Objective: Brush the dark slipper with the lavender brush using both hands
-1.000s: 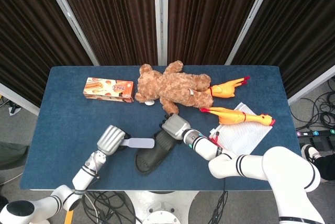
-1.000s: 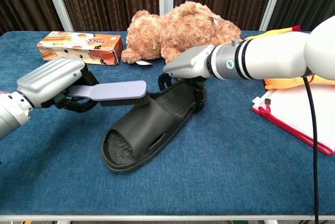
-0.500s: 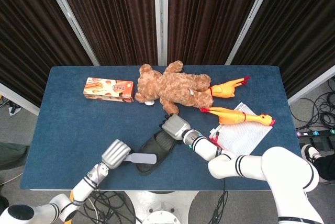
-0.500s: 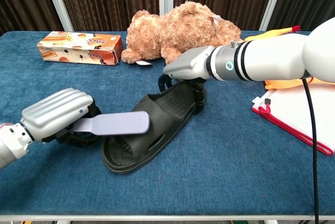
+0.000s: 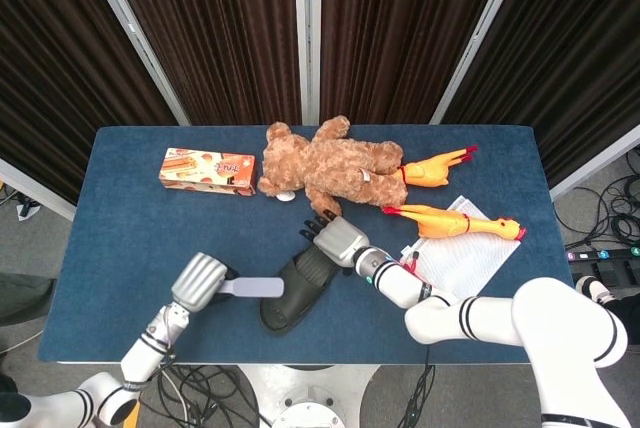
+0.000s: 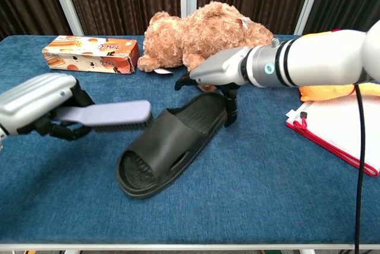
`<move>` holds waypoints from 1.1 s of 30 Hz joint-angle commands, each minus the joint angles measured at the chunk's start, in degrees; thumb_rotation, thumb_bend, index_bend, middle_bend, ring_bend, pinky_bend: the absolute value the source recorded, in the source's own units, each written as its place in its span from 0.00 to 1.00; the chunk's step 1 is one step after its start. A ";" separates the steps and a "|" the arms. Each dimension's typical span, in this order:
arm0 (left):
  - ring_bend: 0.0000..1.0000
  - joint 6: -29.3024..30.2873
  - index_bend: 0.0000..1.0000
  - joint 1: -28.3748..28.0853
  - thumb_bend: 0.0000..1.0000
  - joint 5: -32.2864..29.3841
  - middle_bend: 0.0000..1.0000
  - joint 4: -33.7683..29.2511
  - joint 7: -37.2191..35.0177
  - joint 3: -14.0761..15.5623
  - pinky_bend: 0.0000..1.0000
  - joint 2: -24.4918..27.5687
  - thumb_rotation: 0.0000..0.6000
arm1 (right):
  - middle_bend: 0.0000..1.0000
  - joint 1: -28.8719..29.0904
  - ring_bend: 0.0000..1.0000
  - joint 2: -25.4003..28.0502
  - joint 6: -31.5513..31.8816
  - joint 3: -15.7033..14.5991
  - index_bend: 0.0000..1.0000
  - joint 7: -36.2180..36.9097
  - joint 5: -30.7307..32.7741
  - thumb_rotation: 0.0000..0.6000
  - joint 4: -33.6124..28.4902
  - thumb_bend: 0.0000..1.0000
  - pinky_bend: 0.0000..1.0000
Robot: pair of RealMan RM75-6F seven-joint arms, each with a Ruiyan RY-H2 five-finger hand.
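Note:
The dark slipper lies on the blue table, toe toward the front edge. My left hand grips the handle of the lavender brush. The brush hovers bristles down just left of the slipper's toe, apart from it. My right hand hangs above the heel with its fingers spread and raised off the slipper. Only its thumb reaches down beside the heel's right edge, and it holds nothing.
A brown teddy bear lies just behind the slipper. An orange snack box sits at the back left. Two rubber chickens and a white zip pouch lie to the right.
My left hand has drawn the brush left and up, off the slipper's toe. My right hand's fingers have lifted from the heel and spread.

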 commanded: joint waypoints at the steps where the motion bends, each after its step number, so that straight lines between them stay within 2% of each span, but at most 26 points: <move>1: 0.98 -5.38 1.00 0.16 0.50 -6.62 1.00 1.41 3.38 -3.94 1.00 0.39 1.00 | 0.00 -1.84 0.00 4.92 3.84 0.76 0.00 1.00 -2.87 1.00 -5.20 0.00 0.00; 5: 0.92 -9.54 0.99 0.04 0.50 -10.93 1.00 2.80 7.77 -5.50 1.00 -0.17 1.00 | 0.00 -4.51 0.00 11.52 8.25 1.77 0.00 2.95 -6.45 1.00 -11.63 0.00 0.00; 7: 0.86 -11.49 0.94 -0.11 0.47 -12.50 0.96 2.27 10.37 -5.75 1.00 0.06 1.00 | 0.00 -5.98 0.00 14.14 10.02 2.02 0.00 4.13 -8.22 1.00 -14.08 0.00 0.00; 10: 0.73 -12.96 0.77 -0.13 0.35 -14.79 0.84 0.35 14.22 -6.58 1.00 0.44 1.00 | 0.00 -8.68 0.00 17.90 12.82 1.88 0.00 6.04 -11.86 1.00 -17.36 0.00 0.00; 12: 0.65 -13.07 0.67 0.02 0.29 -15.89 0.76 -1.10 16.03 -7.12 0.96 0.73 1.00 | 0.00 -10.71 0.00 20.12 14.49 1.50 0.00 7.55 -14.32 1.00 -19.09 0.00 0.00; 13: 0.60 -13.29 0.61 0.05 0.26 -16.33 0.71 -1.78 16.85 -7.23 0.91 1.02 1.00 | 0.00 -11.59 0.00 20.96 15.07 1.34 0.00 8.35 -15.31 1.00 -19.68 0.00 0.00; 15: 0.48 -14.51 0.41 -0.02 0.22 -17.36 0.59 -4.07 18.70 -7.19 0.79 2.29 1.00 | 0.00 -13.52 0.00 22.82 16.09 0.90 0.00 10.23 -17.40 1.00 -20.69 0.00 0.00; 17: 0.35 -14.61 0.18 0.13 0.17 -18.13 0.45 -6.95 19.76 -7.53 0.62 3.94 1.00 | 0.00 -15.50 0.00 24.46 17.51 0.65 0.00 12.09 -19.48 1.00 -21.44 0.00 0.00; 18: 0.32 -14.24 0.15 0.33 0.17 -18.22 0.41 -8.22 20.05 -7.60 0.57 4.66 1.00 | 0.00 -16.35 0.00 25.16 18.18 0.56 0.00 12.86 -20.39 1.00 -21.71 0.00 0.00; 20: 0.24 -13.61 0.13 0.85 0.15 -18.26 0.32 -11.37 20.48 -7.53 0.44 6.79 1.00 | 0.00 -18.31 0.00 26.90 19.78 0.25 0.00 14.31 -22.46 1.00 -22.39 0.00 0.00; 23: 0.19 -13.90 0.11 1.52 0.14 -18.89 0.26 -17.05 21.03 -7.15 0.34 11.30 1.00 | 0.00 -21.33 0.00 29.56 22.23 -0.49 0.00 15.72 -24.94 1.00 -23.42 0.01 0.00; 25: 0.18 -12.78 0.09 2.48 0.15 -18.97 0.25 -21.01 20.79 -7.08 0.32 14.55 1.00 | 0.00 -23.57 0.00 31.16 23.97 -1.19 0.00 16.38 -25.80 1.00 -24.30 0.02 0.00; 29: 0.18 -6.87 0.09 6.30 0.14 -16.95 0.24 -27.19 17.03 -6.70 0.30 21.97 1.00 | 0.00 -30.34 0.00 34.57 29.66 -3.49 0.00 17.99 -27.55 1.00 -26.00 0.02 0.00; 33: 0.18 0.67 0.10 11.08 0.14 -15.18 0.24 -28.05 16.18 -5.69 0.30 27.29 1.00 | 0.00 -37.73 0.00 35.92 36.57 -5.19 0.00 19.97 -28.64 1.00 -24.26 0.03 0.00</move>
